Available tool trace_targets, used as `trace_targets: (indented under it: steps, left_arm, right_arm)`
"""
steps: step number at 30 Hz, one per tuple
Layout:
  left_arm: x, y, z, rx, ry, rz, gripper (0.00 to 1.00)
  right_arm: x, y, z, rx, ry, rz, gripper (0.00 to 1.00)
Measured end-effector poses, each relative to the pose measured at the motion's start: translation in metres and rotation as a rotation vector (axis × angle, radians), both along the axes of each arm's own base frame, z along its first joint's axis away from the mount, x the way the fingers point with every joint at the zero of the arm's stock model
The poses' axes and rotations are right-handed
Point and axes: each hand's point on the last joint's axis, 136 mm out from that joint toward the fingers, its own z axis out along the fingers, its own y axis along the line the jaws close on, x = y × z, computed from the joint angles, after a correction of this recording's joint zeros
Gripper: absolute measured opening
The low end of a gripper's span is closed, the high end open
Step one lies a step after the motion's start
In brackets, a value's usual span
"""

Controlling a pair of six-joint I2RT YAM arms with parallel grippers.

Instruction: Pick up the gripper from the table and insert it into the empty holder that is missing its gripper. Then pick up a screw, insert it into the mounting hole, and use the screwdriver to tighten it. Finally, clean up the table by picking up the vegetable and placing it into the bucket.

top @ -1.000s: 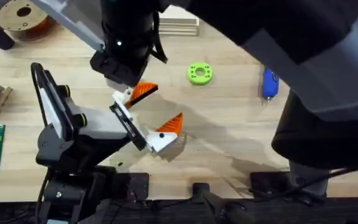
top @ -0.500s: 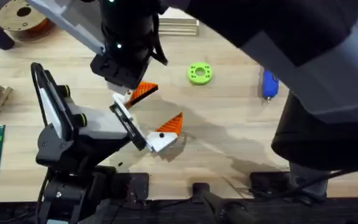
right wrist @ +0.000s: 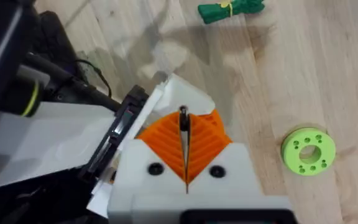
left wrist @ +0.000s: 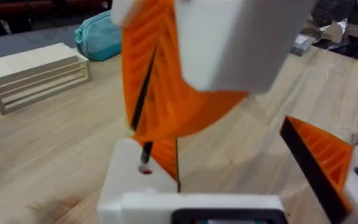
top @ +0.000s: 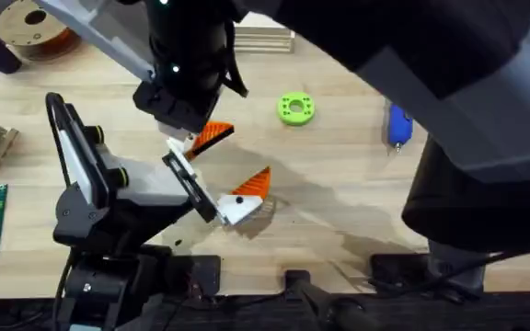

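— Where's the gripper, the loose orange wedge?

— The left wrist view shows an orange ribbed piece (left wrist: 165, 157) at the top of the holder (left wrist: 132, 190), the white block that forms one finger of my left gripper (left wrist: 229, 168). That piece may be the gripper. It sits right under my other arm's pads, so I cannot tell whether it is seated.

— And your jaws?

— My right gripper (right wrist: 185, 149) has reached across the middle. Its orange pads are clenched together on a thin dark screw (right wrist: 183, 119). The screw points down at a small hole in the holder's sloped top, with its tip at or just above the hole. My left jaws stand wide apart and grasp nothing. The holder is on one side, and the finger with the orange tip (left wrist: 322, 155) is well apart from it on the other.

— The rest of the task's things?

— The screwdriver (top: 398, 124) lies on the table (top: 339, 211) far to my right, well apart from both grippers. The vegetable (right wrist: 232, 9) lies flat on the wood beyond the holder in my right wrist view.

— Anything else around?

— A bright green disc (top: 294, 108) lies between my right gripper and the screwdriver. A slatted wooden rack (left wrist: 36, 74) sits at the far edge, with a teal pouch (left wrist: 101, 37) behind it. A brown spool (top: 30, 26) is at the far left corner
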Motion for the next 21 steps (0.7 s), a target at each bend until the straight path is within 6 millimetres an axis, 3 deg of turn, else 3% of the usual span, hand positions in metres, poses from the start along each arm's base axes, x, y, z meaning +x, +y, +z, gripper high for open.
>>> trace_targets:
  steps: [21]
  left_arm:
    - [0.0000,0.0000,0.0000,0.000,0.000,0.000,0.985]
  right_arm:
    - [0.0005,0.0010,-0.0085,-0.021,0.012,0.000,0.008]
